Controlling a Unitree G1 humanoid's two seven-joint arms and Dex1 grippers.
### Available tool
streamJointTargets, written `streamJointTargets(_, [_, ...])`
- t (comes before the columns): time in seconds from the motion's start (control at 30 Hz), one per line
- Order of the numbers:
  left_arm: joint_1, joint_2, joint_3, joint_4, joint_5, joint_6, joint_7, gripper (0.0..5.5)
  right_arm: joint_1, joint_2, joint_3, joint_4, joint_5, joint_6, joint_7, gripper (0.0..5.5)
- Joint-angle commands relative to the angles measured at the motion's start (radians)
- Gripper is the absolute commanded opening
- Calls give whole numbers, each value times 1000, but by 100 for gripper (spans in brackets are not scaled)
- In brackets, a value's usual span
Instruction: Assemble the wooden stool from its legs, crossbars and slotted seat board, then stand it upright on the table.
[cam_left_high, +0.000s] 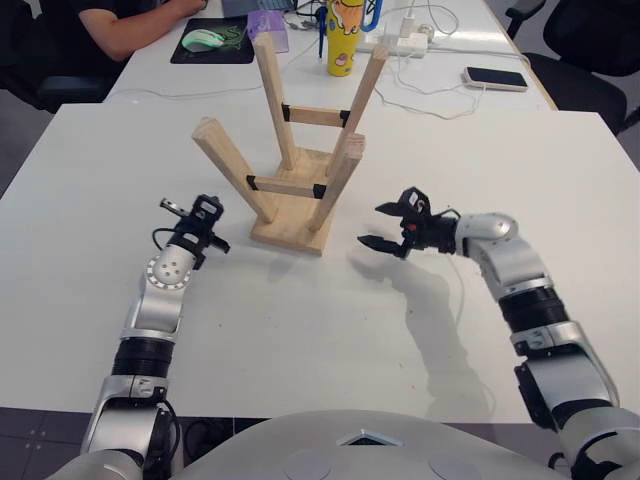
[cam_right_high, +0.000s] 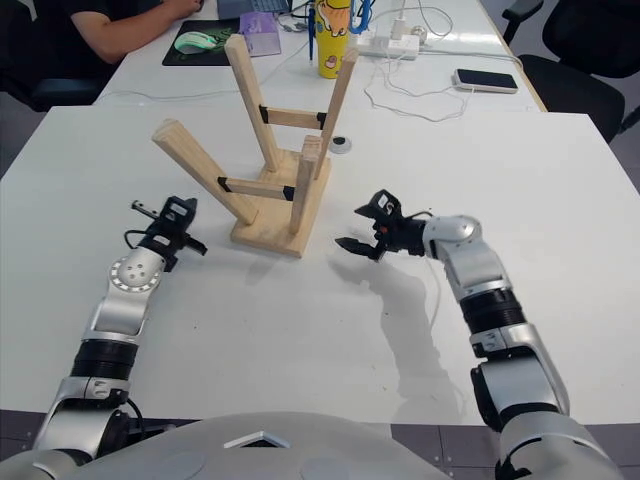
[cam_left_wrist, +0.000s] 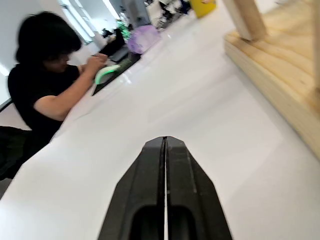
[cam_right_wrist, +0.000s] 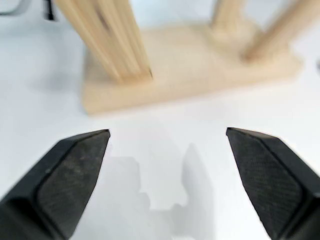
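Well, my right gripper (cam_left_high: 372, 225) hangs over the table (cam_left_high: 300, 340) with fingers wide apart, holding and touching nothing, near the stool (cam_left_high: 295, 185) at its 3 o'clock. The stool sits upside down, seat board (cam_left_high: 285, 228) flat on the table, legs (cam_left_high: 273, 90) up. My left gripper (cam_left_wrist: 165, 144), fingers pressed together and empty, sits at its 9 o'clock.

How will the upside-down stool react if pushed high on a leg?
Probably stiff: crossbars tie the legs together. Pushed high, the stool may tip; the seat board lies flat on the table but the legs rise tall. Pushed low, likely slides.
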Motion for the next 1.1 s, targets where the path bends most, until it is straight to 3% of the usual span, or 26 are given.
streamJointTargets(0.03, [-102, -7, -54, 39, 25, -51, -7, 0, 62, 132, -81, -7, 12, -4, -200, 432])
streamJointTargets(0.43, [-113, 12, -129, 176, 37, 47, -93, 0, -22, 303, -77, 162, -106, -20, -465, 432])
streamJointTargets(0.6, [-91, -31, -184, 139, -8, 25, -184, 0, 20, 344, -37, 114, -92, 6, -410, 432])
streamJointTargets(0.83, [-21, -94, -265, -103, -158, 139, -377, 0, 88, 287, -28, 5, -58, 66, -316, 432])
streamJointTargets(1.1, [20, -104, -289, -272, -202, 297, -387, 0, 178, 195, 5, -168, 13, 182, -187, 432])
